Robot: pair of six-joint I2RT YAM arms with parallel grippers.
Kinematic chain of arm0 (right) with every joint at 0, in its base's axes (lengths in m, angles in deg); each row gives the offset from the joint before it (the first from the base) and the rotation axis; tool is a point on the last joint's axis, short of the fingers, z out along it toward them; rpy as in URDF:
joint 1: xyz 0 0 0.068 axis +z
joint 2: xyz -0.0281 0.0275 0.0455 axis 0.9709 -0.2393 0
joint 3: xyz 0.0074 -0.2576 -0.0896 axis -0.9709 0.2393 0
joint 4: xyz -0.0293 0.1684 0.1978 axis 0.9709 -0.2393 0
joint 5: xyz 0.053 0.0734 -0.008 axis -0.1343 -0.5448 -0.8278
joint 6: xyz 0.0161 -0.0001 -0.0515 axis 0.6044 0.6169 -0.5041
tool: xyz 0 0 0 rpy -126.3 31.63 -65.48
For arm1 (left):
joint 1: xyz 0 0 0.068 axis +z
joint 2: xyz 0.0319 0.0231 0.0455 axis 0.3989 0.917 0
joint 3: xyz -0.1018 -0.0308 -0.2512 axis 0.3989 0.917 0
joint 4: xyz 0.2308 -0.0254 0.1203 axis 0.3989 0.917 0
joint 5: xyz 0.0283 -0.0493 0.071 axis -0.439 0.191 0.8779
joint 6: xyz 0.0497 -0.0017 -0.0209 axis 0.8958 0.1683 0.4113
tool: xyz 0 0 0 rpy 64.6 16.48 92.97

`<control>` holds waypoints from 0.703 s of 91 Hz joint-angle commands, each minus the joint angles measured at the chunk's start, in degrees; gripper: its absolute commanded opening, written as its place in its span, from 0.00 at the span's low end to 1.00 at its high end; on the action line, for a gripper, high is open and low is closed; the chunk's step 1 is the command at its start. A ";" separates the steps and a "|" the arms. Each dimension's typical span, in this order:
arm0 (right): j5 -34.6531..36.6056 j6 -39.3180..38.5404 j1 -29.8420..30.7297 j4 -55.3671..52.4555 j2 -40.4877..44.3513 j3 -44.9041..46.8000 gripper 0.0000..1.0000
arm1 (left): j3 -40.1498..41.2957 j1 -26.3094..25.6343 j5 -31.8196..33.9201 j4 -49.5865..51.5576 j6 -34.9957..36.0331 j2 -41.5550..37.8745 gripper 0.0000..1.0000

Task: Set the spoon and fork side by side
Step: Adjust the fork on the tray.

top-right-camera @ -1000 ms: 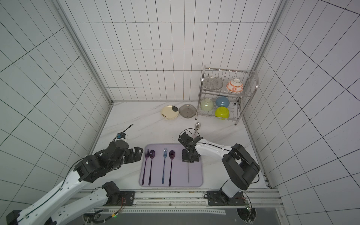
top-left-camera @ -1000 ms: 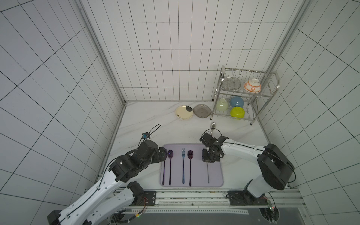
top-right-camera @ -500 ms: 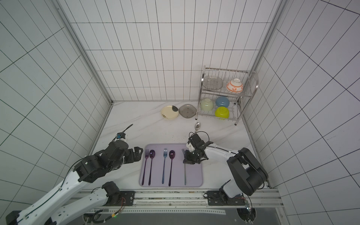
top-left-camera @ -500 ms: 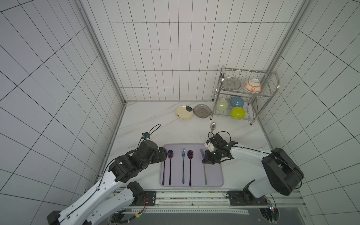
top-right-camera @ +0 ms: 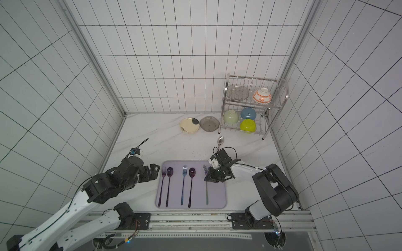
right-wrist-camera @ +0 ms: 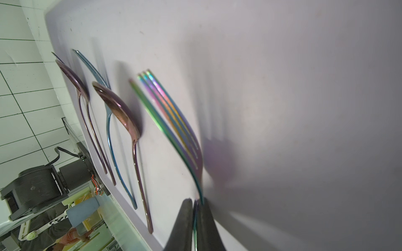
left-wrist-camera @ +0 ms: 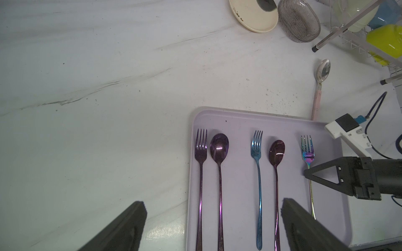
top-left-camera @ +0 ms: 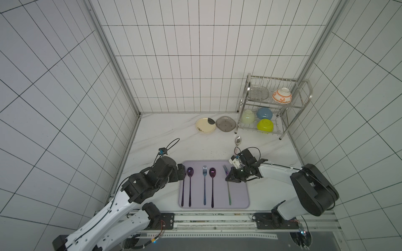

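Right jaws nearly closed, pinching the rainbow fork (right-wrist-camera: 171, 113) by its neck, down at the tray (top-left-camera: 239, 195); left jaws wide open, empty. A tilted release could leave it crooked

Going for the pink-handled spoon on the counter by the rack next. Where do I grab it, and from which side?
Take the spoon at mid-handle, straight from above, jaws across its width. It lies flat, bowl toward the rack; the handle is slim and straight, the bowl wide and rounded. The right gripper, nearest, is shut on the rainbow fork.
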State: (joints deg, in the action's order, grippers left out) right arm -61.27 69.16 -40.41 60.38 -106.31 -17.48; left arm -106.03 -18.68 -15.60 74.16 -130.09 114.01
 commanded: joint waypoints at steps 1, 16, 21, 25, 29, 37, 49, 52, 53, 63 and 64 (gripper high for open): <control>6.53 -1.11 -1.39 -5.83 -0.78 2.85 0.13 | 0.19 0.20 0.22 -0.55 0.00 0.03 0.98; 7.10 -1.02 -2.00 -6.70 0.50 2.84 0.15 | 0.21 0.17 0.11 -0.55 0.01 0.12 0.98; 7.66 -0.88 -2.08 -7.16 1.23 2.81 0.15 | 0.28 0.16 0.11 -0.59 0.01 0.12 0.98; 8.36 -0.79 -2.11 -7.60 1.93 2.75 0.15 | 0.25 0.20 0.16 -0.65 -0.04 0.12 0.98; 9.14 -0.79 -2.13 -8.25 2.71 2.61 0.15 | 0.23 0.23 0.14 -0.57 0.00 0.12 0.98; 10.72 -1.20 -1.69 -10.90 4.75 1.58 0.15 | 0.28 0.14 0.10 -0.53 0.00 0.04 0.98; 16.85 -1.17 1.58 -18.07 9.51 -2.16 0.27 | 0.28 0.18 0.11 -0.60 0.00 -0.05 0.98; 19.54 -0.88 3.14 -20.38 10.31 -3.62 0.31 | 0.27 0.21 0.11 -0.64 -0.11 -0.05 0.98; 20.35 -0.70 3.65 -20.98 10.51 -3.91 0.32 | 0.28 0.24 0.11 -0.62 -0.09 -0.05 0.98; 26.37 3.65 8.82 -27.26 9.74 -8.37 0.36 | 0.29 0.21 0.11 -0.80 -0.03 0.17 0.98; 27.02 4.20 9.48 -27.76 9.52 -8.75 0.37 | 0.29 0.24 0.07 -0.78 -0.01 0.19 0.98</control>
State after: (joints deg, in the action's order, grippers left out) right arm -44.60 69.46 -35.66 42.96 -96.74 -22.01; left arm -106.03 -18.68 -15.62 74.14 -130.09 114.25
